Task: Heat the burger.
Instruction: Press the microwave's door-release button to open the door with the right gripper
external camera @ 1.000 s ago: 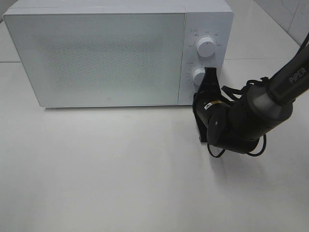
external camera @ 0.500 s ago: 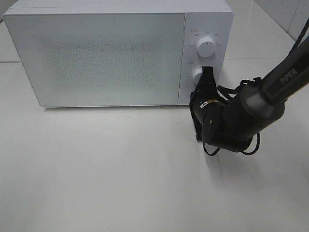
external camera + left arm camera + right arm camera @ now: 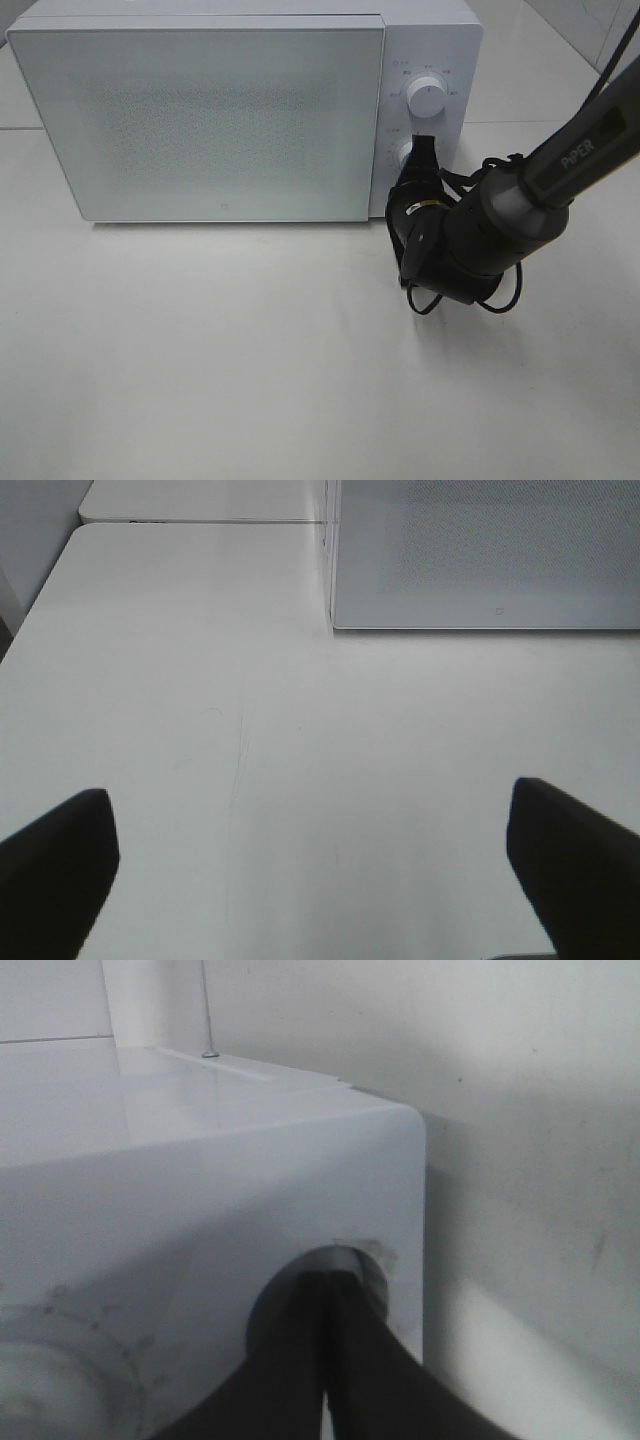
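The burger is out of view. The white microwave (image 3: pixel 220 120) stands at the back of the table with its frosted door shut. My right gripper (image 3: pixel 424 146) is shut, its black fingers pressed together with the tips against the lower knob (image 3: pixel 407 156) of the control panel. The right wrist view shows the same closed fingertips (image 3: pixel 328 1282) resting in front of that lower knob (image 3: pixel 374 1276). My left gripper (image 3: pixel 310 870) is open over the bare table, and nothing lies between its fingers (image 3: pixel 55 865).
An upper knob (image 3: pixel 428 98) sits above the lower one on the panel. The white table (image 3: pixel 250 360) stretches out in front of the microwave. In the left wrist view the microwave's lower front corner (image 3: pixel 335 620) is ahead of the left gripper.
The right wrist and forearm have swung a little to the left, while the shut fingertips stayed at the lower knob. The microwave door has not moved.
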Tool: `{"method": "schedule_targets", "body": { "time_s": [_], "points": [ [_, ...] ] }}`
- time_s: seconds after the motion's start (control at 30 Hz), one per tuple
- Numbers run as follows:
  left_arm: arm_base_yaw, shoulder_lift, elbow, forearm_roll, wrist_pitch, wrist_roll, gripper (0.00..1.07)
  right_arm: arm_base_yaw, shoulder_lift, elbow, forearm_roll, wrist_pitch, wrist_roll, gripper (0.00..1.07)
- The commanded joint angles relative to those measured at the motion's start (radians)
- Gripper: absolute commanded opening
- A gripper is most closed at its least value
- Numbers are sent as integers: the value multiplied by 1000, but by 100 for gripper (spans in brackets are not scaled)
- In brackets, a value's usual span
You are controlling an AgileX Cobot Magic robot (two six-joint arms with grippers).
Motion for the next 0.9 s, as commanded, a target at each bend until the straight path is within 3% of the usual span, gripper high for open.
{"method": "schedule_targets", "body": {
  "time_s": [0.03, 0.4, 0.9],
  "points": [
    [0, -5, 3, 2, 0, 3, 98, -30, 26, -115, -68, -161, -14, 0],
    [0, -5, 3, 2, 0, 4, 98, -30, 35, -135, -68, -190, -41, 0],
    [0, -5, 3, 2, 0, 4, 98, -30, -10, -129, -59, -68, -114, 0]
  ]
}}
